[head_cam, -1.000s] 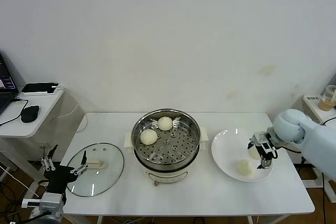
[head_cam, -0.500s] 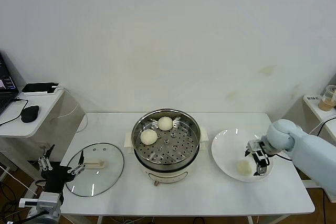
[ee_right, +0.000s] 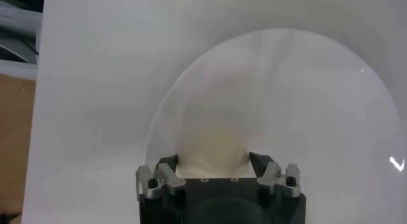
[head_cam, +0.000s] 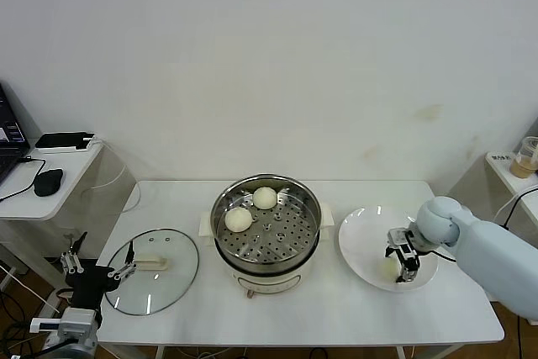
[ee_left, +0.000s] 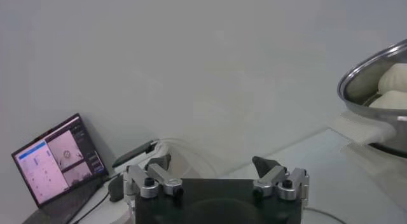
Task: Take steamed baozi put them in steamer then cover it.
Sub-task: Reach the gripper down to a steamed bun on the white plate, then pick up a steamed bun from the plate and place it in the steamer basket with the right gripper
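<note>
The steamer (head_cam: 313,233) stands mid-table with its perforated tray showing and two steamed baozi (head_cam: 239,219) (head_cam: 265,197) inside. On the white plate (head_cam: 361,233) to its right, my right gripper (head_cam: 401,261) is down over another baozi (head_cam: 387,269). In the right wrist view that cream bun (ee_right: 213,142) fills the gap between the jaws, and the right gripper (ee_right: 213,165) is closing around it, not yet gripping it. The cover (head_cam: 172,279) lies flat on the table to the left of the steamer. My left gripper (head_cam: 99,271) waits open at the table's front left edge, beside the cover.
A side table (head_cam: 76,170) at the left carries a laptop (ee_left: 57,158), a mouse (head_cam: 49,181) and a phone (head_cam: 63,139). A cup (head_cam: 528,155) sits on a shelf at the far right. The steamer's rim (ee_left: 372,85) shows in the left wrist view.
My right gripper moved left and nearer across the plate, lowered over a baozi, and its jaws began to close around the bun. The left arm stayed put.
</note>
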Motion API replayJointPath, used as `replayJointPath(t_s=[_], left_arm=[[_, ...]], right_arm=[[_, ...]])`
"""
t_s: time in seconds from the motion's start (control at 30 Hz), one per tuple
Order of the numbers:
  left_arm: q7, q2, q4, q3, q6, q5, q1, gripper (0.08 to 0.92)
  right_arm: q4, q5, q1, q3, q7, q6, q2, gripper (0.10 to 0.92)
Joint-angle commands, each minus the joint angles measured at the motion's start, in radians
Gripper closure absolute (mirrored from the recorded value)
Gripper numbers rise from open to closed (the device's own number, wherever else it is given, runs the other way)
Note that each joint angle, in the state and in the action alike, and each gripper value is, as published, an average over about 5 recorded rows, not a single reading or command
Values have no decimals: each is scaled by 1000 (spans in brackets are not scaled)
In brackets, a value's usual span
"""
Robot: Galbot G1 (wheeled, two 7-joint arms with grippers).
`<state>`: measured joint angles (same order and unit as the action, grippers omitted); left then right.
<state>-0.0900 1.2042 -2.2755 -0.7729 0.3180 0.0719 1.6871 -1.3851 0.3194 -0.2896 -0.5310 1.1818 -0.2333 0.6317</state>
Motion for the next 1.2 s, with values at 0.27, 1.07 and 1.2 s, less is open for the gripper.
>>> replayJointPath(t_s=[0.27,1.07,1.2], left_arm=[[0,3,-5,0,0,0,0,177],[3,-18,-12,-1,1,-11,-3,177],[4,-22,-14,-11,1,-15,-1,177]], right_arm=[[-18,-6,38,-8,43,0,-28,449],[-121,-314,771,-376,66,-25,35,450],[-137,-362,851,-437,45,-34,132,448]])
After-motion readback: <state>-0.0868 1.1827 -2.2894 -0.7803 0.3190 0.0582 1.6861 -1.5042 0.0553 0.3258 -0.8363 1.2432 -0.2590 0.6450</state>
